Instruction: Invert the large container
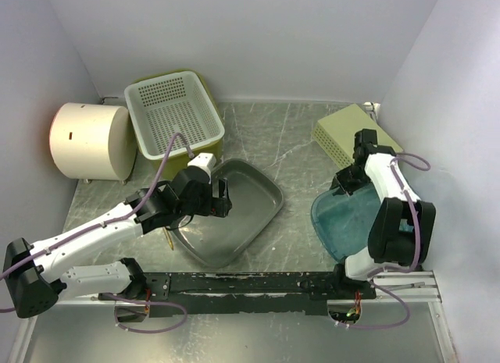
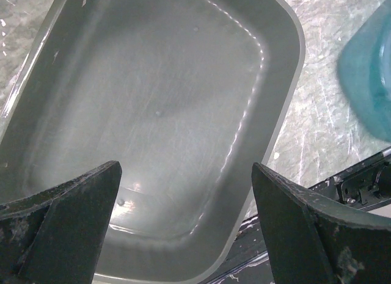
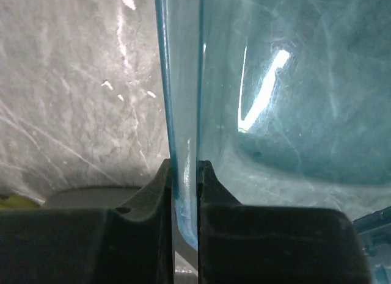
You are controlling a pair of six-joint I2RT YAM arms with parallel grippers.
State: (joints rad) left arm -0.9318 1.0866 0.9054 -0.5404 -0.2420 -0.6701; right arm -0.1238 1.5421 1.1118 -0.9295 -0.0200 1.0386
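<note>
Teal translucent container (image 1: 344, 218) sits upright, mouth up, on the right side of the grey marbled table (image 1: 289, 137), close to the right arm's base and just beyond the black mounting rail (image 1: 250, 285) that runs along the near edge. The right gripper (image 1: 342, 187) comes down on the container's far-left rim; in the right wrist view the right gripper (image 3: 183, 174) has its two dark fingers pressed together with the thin blue-green wall of the container (image 3: 275, 113) pinched between them, one finger inside and one outside. To the left, well apart from it, a grey plastic tub (image 1: 262, 215) lies mouth up and turned at an angle near the middle of the table. The left gripper (image 1: 223, 201) hangs over that tub's left part with its claw spread wide; the left wrist view shows the left gripper (image 2: 186, 174) above the tub's bare floor (image 2: 159, 113), holding nothing, and whether it touches the tub I cannot tell. Farther back on the left, a white perforated basket (image 1: 176, 105) rests in an olive-green bin (image 1: 207, 86), with a cream cylinder (image 1: 90, 140) on its side just beside them against the left wall. At the far right lies a pale yellow box (image 1: 348, 137).
</note>
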